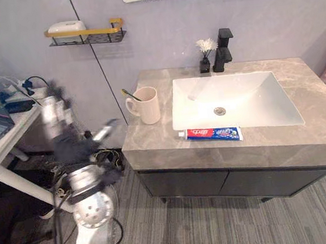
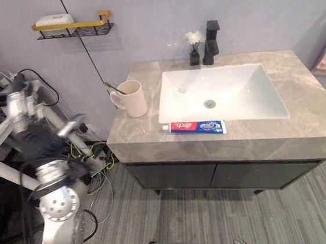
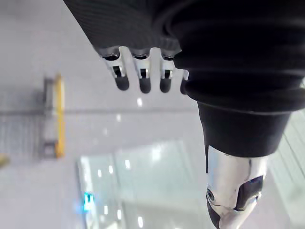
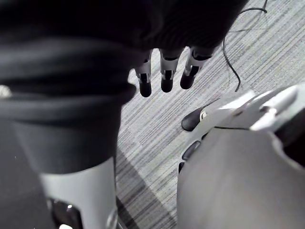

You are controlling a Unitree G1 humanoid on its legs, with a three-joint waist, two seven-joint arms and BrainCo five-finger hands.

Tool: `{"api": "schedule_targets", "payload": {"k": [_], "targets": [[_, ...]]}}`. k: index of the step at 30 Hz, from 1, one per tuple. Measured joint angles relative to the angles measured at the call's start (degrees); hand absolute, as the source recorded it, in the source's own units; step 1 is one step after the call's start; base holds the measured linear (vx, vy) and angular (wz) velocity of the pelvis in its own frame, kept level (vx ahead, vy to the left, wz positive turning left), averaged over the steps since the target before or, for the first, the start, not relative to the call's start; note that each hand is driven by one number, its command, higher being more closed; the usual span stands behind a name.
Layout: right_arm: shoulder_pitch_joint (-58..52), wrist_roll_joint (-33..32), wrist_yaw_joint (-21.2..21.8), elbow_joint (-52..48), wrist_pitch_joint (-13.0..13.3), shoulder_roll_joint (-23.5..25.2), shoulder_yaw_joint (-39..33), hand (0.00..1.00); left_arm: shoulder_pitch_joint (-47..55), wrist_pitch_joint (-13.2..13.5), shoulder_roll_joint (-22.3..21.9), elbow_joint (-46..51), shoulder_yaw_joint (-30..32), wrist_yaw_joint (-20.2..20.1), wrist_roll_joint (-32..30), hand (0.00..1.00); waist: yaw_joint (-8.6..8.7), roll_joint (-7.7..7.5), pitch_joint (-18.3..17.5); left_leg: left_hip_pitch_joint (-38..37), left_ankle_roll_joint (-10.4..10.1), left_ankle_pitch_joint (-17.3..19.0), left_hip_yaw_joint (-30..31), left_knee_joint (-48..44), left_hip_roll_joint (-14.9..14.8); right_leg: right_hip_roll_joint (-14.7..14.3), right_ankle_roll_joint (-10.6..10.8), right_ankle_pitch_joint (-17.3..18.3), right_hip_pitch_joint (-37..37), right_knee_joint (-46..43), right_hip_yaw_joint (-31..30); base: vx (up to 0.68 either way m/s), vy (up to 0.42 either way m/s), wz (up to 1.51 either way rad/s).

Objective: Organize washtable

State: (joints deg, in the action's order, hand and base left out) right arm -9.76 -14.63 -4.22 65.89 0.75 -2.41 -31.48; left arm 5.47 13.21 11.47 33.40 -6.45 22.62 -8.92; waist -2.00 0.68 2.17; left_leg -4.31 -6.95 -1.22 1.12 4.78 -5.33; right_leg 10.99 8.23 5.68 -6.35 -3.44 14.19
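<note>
A cream mug (image 1: 145, 105) stands at the left end of the marble desk (image 1: 320, 123), with a toothbrush (image 1: 130, 94) leaning in it. Just right of it is the white sink (image 1: 254, 101), and a red-and-blue toothpaste tube (image 1: 211, 134) lies flat along its front rim. A black faucet (image 1: 223, 50) and a small vase of white flowers (image 1: 205, 55) stand behind the sink. At upper left, a wall shelf (image 1: 87, 37) holds a white soap box (image 1: 67, 28). The left hand (image 1: 65, 138) is raised at the frame's left, its fingers (image 3: 144, 78) straight and holding nothing. The right hand (image 4: 166, 71) hangs over the striped floor (image 4: 157, 129), fingers relaxed and apart.

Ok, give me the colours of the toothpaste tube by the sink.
Toothpaste tube: half red, half blue; clearest in the left eye view.
</note>
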Motion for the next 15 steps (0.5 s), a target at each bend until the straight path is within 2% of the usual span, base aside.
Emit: {"api": "schedule_targets", "payload": {"k": [2,3,9,12,14,15], "targets": [[0.03,0.01,0.38,0.07,0.07,-0.24,0.30,0.00,-1.96,-0.06,2.03,-0.14,-3.87,-2.32,-2.35,0.00,0.25,0.06,-0.01,0.00,0.01,0.01,-0.56,-0.01,-0.02,-0.03,0.07,-0.08,0.36,0.01,-0.63,0.01,0.004,-0.14],[0.03,-0.03,0.51,0.27,0.09,-0.33,0.44,0.00,-3.33,-0.08,3.28,-0.60,-5.82,-3.75,-3.47,0.00,0.91,0.08,-0.03,-0.04,0.01,0.03,-0.72,-0.03,-0.02,-0.03,0.07,-0.09,0.40,0.02,-0.79,0.01,0.004,-0.09],[0.51,-0.06,1.08,1.97,0.22,-1.20,2.13,0.00,-10.41,-0.44,7.97,-7.44,-12.01,-10.07,-8.51,0.00,2.23,0.25,-0.21,0.12,0.03,0.04,-1.42,-0.41,-0.09,-0.10,0.07,-0.61,1.28,0.12,-1.65,0.00,0.004,-0.07],[0.76,-0.04,1.45,1.79,0.11,-1.29,2.12,0.00,-15.57,-1.05,9.76,-16.76,-15.49,-11.51,-10.77,0.00,2.91,0.15,-0.16,-0.11,0.12,0.11,-1.74,-0.69,-0.09,-0.10,-0.08,-0.96,1.18,0.34,-1.97,-0.03,0.014,-0.08],[1.52,-0.04,1.69,1.57,0.09,-1.74,2.10,0.00,-18.77,-2.47,11.08,-26.25,-17.09,-12.98,-12.60,0.00,3.65,0.20,-0.16,-0.19,0.21,0.15,-2.28,-0.80,-0.08,-0.18,-0.17,-1.69,1.26,1.13,-2.51,-0.04,0.021,-0.15],[1.61,-0.04,1.70,1.56,0.06,-1.82,2.09,0.00,-19.38,-2.83,11.33,-28.08,-17.23,-13.21,-12.97,0.00,3.97,0.15,-0.14,-0.17,0.22,0.14,-2.28,-0.80,-0.07,-0.18,-0.19,-1.79,1.27,1.22,-2.52,-0.04,0.020,-0.08]]}}
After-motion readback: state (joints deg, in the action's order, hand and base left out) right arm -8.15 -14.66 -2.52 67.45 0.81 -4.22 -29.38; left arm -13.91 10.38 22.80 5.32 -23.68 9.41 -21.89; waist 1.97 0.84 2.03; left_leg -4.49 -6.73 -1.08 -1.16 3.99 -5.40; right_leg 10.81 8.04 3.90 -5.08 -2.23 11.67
